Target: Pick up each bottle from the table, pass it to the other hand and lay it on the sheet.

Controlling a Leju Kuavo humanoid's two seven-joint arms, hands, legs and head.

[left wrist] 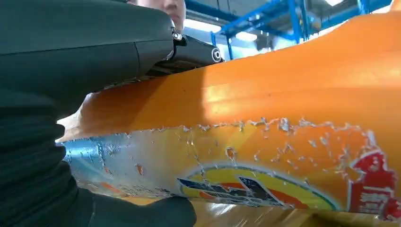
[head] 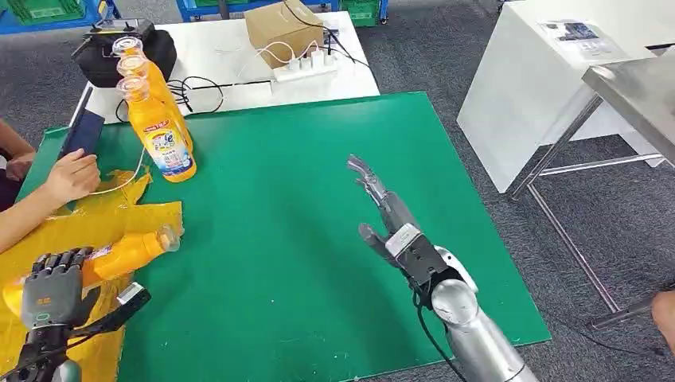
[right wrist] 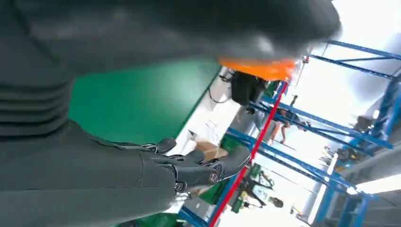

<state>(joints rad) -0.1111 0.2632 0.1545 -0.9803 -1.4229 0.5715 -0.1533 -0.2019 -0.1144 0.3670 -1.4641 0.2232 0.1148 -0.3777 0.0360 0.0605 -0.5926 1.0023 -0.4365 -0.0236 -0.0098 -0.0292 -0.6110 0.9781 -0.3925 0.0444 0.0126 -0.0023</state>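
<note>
We judge the task to be partway through, with one bottle near the end of its cycle and more waiting. Our left hand (head: 52,290) is clasped around the lower body of an orange plastic bottle with a torn blue and yellow label (head: 127,251), which lies on its side with its clear cap pointing toward the middle of the green-topped table (head: 318,239). In the left wrist view the dark fingers (left wrist: 142,213) and the thumb wrap the orange body on both sides, so the hold is firm. The bottle rests over the crumpled yellow plastic sheet (head: 143,215) at the table's left edge, though we cannot tell whether its weight is fully down. No other bottle lies on the sheet that we can see.

Our right hand (head: 390,219) hovers above the bare green surface with fingers stretched out and apart, carrying nothing; the right wrist view confirms this.

At the far left of the table stand the upright orange bottles with clear caps (head: 155,119), packed close in a row; they look like three, though the ones behind are partly hidden. These are yet to be picked up, passed and laid down, so most of the work seems to remain.

A person's hand (head: 72,175) rests on the sheet's far edge, near the standing bottles.
</note>
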